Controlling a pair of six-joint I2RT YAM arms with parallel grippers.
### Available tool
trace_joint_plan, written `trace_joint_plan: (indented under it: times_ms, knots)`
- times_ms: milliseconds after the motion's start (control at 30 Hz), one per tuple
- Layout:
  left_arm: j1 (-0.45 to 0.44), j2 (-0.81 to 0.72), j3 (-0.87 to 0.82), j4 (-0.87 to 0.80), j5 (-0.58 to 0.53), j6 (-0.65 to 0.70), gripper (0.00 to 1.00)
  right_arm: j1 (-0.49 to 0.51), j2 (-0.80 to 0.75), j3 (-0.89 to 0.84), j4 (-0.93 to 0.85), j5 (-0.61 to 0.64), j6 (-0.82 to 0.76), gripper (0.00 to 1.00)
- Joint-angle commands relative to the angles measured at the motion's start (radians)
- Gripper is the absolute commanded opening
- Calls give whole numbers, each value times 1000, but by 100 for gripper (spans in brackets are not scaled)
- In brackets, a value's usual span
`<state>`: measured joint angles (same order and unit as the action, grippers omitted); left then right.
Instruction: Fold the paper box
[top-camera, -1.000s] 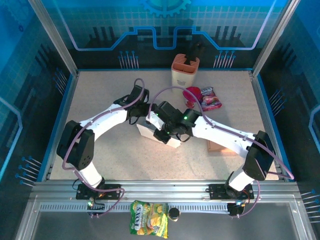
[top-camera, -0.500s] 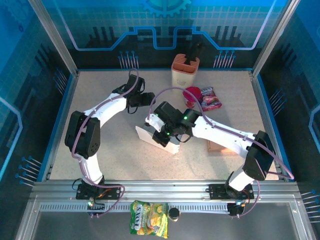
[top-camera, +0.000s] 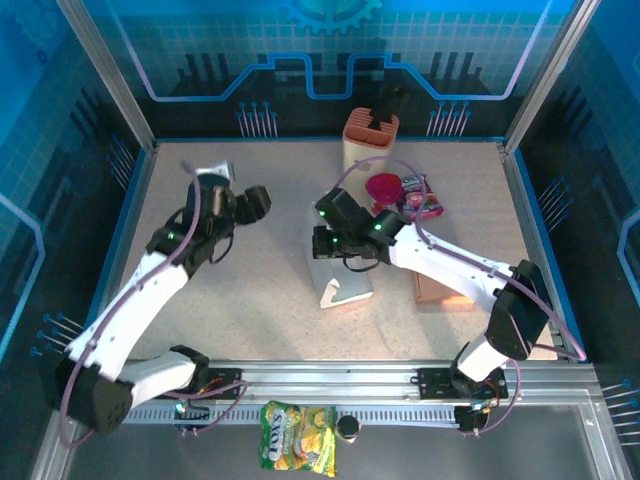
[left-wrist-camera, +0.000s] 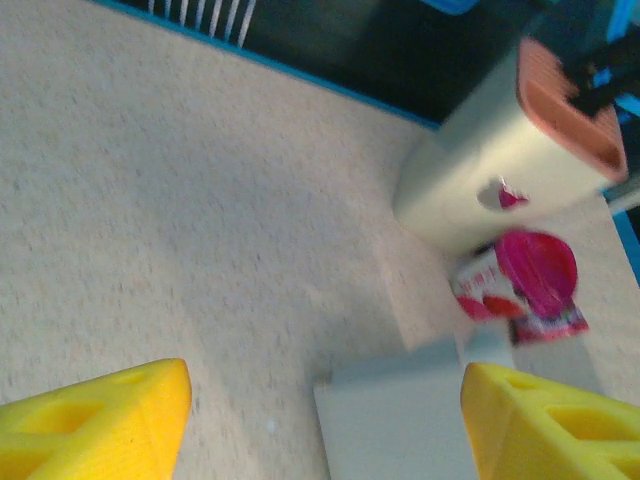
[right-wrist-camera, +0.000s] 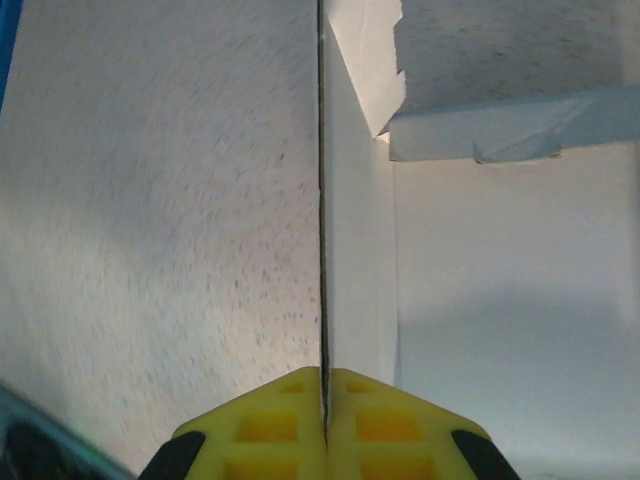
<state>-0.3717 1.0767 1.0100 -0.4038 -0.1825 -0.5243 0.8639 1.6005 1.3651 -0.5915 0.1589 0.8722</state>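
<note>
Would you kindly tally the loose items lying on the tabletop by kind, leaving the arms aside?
paper box: 1
cream holder: 1
magenta round object: 1
pink snack packet: 1
brown flat block: 1
Total: 5

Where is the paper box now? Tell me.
In the top external view the paper box sits near the centre of the table, one wall pinched by the right gripper, with the pink cup just behind it.
</note>
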Motion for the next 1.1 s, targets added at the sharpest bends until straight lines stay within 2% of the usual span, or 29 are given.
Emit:
trace_joint_plan:
  times_ms: [0,200,400,433,500,733,800,933,1067]
  knots:
    - [-83,-62,-140,-54,47,-60,70,38,64,71,-25,222,393,0]
    - [-270,-231,-246,-114,35,-99,68,85,174,295,-309,455,777,0]
    - [-322,-286,-296,-167,37,-139,68,86,276,390,-394,458,989,0]
    - [-327,-290,-304,-175,37,-149,68,84,290,397,-383,447,997,3]
    - [-345,-305,-327,-183,23,-172,67,78,311,410,-348,430,984,14]
    - [-391,-400,-422,-204,-35,-281,66,73,321,430,-228,396,870,33]
    - [-423,-414,-426,-232,-76,-320,64,70,301,418,-210,393,828,42]
    - [-528,-405,-425,-234,-151,-430,59,67,198,339,-127,421,682,57]
    - [-707,-301,-439,-149,-286,-565,59,27,75,216,4,359,496,62]
